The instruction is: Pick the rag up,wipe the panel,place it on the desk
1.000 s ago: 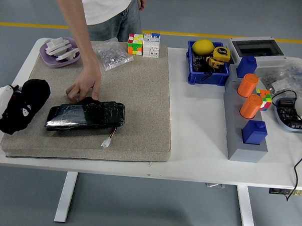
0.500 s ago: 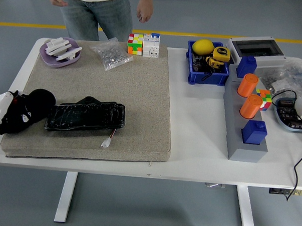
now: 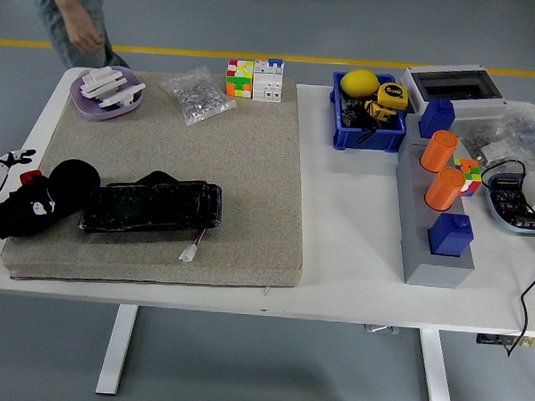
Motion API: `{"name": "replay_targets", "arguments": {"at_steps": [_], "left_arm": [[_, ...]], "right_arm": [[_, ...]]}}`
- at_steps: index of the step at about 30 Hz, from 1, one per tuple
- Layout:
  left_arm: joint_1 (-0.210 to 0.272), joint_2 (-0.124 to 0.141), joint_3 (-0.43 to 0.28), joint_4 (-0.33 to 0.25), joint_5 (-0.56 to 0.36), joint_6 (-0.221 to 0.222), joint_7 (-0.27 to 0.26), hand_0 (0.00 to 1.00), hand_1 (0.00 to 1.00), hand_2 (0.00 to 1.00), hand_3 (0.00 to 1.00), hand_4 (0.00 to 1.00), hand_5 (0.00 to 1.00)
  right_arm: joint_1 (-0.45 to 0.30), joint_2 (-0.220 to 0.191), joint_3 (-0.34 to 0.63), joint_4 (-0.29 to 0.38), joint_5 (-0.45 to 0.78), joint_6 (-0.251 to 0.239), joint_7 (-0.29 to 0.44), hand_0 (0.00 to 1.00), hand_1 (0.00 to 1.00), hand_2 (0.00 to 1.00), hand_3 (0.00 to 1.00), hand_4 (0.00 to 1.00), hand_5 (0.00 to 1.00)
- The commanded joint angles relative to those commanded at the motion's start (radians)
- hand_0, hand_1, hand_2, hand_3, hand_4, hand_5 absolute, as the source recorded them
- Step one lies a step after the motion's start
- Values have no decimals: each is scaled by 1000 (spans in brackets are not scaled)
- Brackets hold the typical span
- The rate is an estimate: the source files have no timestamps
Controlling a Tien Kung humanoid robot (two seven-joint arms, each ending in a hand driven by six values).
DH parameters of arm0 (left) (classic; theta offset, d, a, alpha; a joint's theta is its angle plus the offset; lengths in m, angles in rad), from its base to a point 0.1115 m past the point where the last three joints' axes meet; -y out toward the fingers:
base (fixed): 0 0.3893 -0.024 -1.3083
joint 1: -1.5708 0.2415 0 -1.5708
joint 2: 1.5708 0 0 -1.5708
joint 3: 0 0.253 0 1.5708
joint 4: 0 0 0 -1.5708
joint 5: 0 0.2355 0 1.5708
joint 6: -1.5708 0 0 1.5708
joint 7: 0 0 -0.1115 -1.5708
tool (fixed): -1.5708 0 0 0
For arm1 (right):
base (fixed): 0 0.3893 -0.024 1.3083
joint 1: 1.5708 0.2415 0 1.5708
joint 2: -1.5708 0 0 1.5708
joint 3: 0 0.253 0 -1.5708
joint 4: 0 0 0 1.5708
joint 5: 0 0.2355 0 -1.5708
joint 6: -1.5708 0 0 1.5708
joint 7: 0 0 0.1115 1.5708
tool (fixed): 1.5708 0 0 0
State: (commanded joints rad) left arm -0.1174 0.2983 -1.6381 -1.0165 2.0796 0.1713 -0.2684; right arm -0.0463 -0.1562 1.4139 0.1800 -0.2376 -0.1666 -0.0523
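The panel (image 3: 152,206) is a flat black wrapped slab lying on the beige mat (image 3: 243,155), with a small white plug (image 3: 189,251) on a wire at its front edge. My left hand (image 3: 26,206) comes in at the far left edge and is open just beside the black rag (image 3: 70,179), a dark lump resting on the mat just left of the panel's end. Its black fingertips stand apart in plain view. The right arm is out of view.
A person (image 3: 80,24) stands at the far left corner, hand hanging. A purple dish (image 3: 106,94), a bag of screws (image 3: 197,95), cubes (image 3: 240,78), a blue bin (image 3: 367,125) and a grey block with orange cylinders (image 3: 438,208) are there.
The person lifted a hand off the panel and walked away to the left. My left hand opened and let go of the rag.
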Motion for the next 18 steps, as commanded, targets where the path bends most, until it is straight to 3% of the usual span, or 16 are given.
{"name": "replay_targets", "arguments": {"at_steps": [10,14,18], "left_arm": [[72,-9,-61,-160,-150,23,-65,870,884,829,844,998,542],[77,-15,-79,-173,-196,40,-87,848,869,808,811,998,566],[87,-22,-102,-168,-186,39,-83,854,872,805,806,998,569]], "right_arm": [[0,-3,-56,0,33,-8,-11,761,662,671,613,998,479],[5,-6,-51,0,19,-13,-15,761,662,671,613,998,479],[14,-8,-42,0,1,-13,-17,762,662,671,613,998,479]]}}
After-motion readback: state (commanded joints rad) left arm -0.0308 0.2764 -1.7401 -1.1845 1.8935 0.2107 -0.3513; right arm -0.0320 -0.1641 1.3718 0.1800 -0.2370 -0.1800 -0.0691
